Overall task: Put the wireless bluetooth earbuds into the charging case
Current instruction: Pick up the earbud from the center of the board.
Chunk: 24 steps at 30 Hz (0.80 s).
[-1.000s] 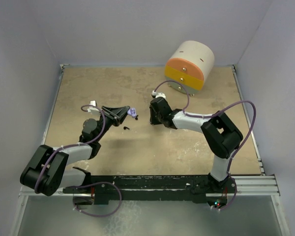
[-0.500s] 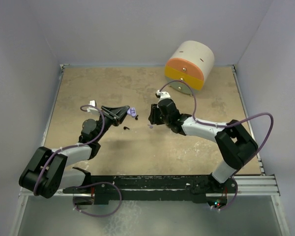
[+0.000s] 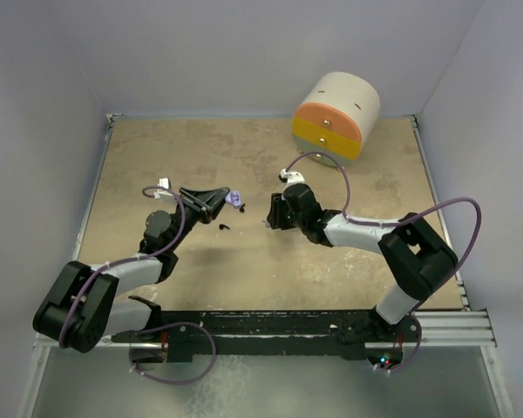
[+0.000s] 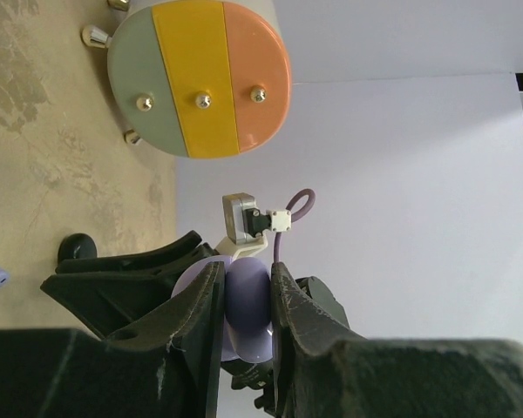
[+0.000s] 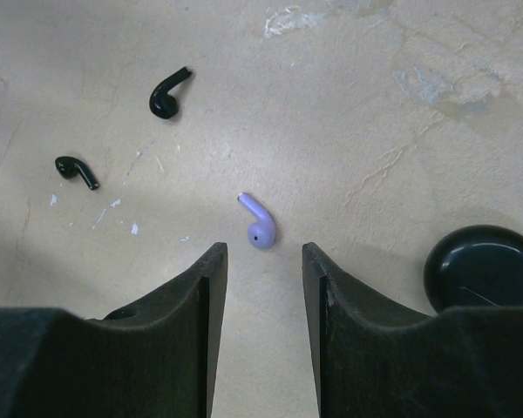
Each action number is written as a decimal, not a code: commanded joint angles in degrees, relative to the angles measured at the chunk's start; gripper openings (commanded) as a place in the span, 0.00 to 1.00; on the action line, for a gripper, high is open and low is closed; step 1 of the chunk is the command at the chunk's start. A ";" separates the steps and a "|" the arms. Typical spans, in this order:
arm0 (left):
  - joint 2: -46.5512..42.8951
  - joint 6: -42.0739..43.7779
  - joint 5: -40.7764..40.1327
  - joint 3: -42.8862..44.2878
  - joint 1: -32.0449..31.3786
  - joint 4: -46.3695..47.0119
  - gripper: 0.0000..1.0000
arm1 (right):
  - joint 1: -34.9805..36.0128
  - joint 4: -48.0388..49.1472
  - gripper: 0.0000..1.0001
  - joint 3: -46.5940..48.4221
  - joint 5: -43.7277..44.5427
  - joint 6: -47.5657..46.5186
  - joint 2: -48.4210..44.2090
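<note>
**Left arm has the lavender case, right arm poised over a lavender earbud**

From the overhead camera I see both arms reaching toward the middle of the table (image 3: pixel 157 165), with their grippers near each other but apart.

The left gripper (image 4: pixel 246 272) is turned on its side and clamped on the lavender charging case (image 4: pixel 248 306). Both fingers (image 4: pixel 205 305) press flat against the round case's faces and hold it above the tabletop. Past those fingers, in the left wrist view, is the round drawer unit (image 4: pixel 200 74). Its face is split into three bands, grey-green, yellow and orange, each with a small metal knob.

The right gripper (image 5: pixel 262 252) points down at the table with its jaws apart and nothing between them. A single lavender earbud (image 5: pixel 260 225) lies on the table just ahead of the gap between the fingertips, not touching either one, with its stem angled up and to the left.

Two black earbuds (image 5: pixel 168 94) lie further off to the left in the right wrist view, well apart from the lavender one and from each other. The black charging case (image 5: pixel 484 270) sits closed on the table just right of the right finger.
</note>
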 commanded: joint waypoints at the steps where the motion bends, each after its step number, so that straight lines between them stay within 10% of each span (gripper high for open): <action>1: -1.38 0.43 0.44 0.62 0.19 2.23 0.00 | 0.16 3.46 0.42 0.45 -1.18 -0.77 1.61; 24: -1.92 0.54 0.52 -0.13 0.24 1.70 0.00 | 1.94 4.98 0.40 2.58 0.28 -1.47 7.36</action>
